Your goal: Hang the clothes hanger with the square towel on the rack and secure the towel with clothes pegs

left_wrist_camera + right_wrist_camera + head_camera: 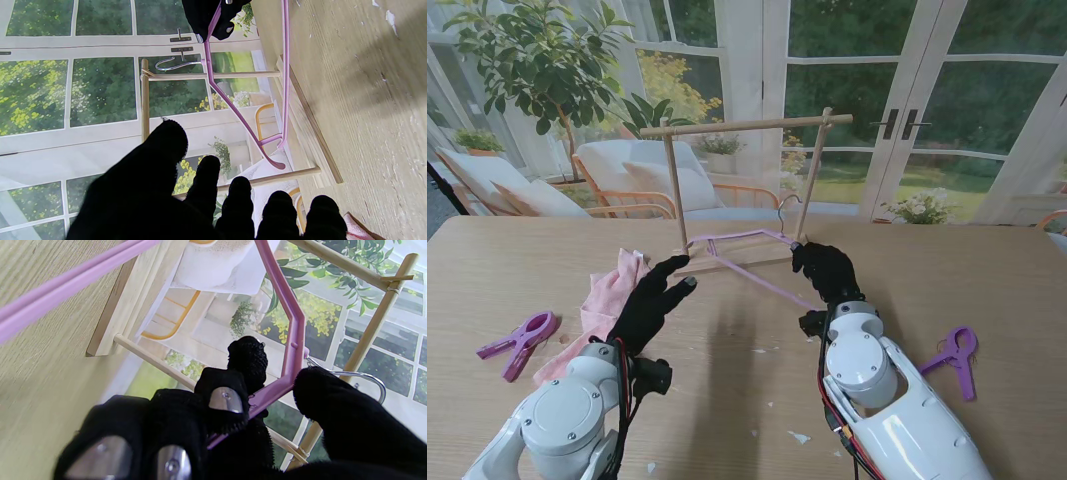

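rack [745, 190] set at the table's [987, 270] far middle, hanger [745, 258] held up in front of it, towel [609, 300] left, pegs [519, 343] placed out at both sides [955, 358]

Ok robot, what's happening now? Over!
Right hand shut on pink plastic hanger, not yet on wooden rack. Left hand open. Pink towel on table, off hanger.

A light wooden desk [727, 390] carries a small wooden rack [745, 190] at its far middle. A pink towel [607, 305] lies crumpled at near left, with a purple peg [519, 343] further left. Another purple peg [955, 358] lies at near right. Pale scraps [799, 437] dot the near desk.
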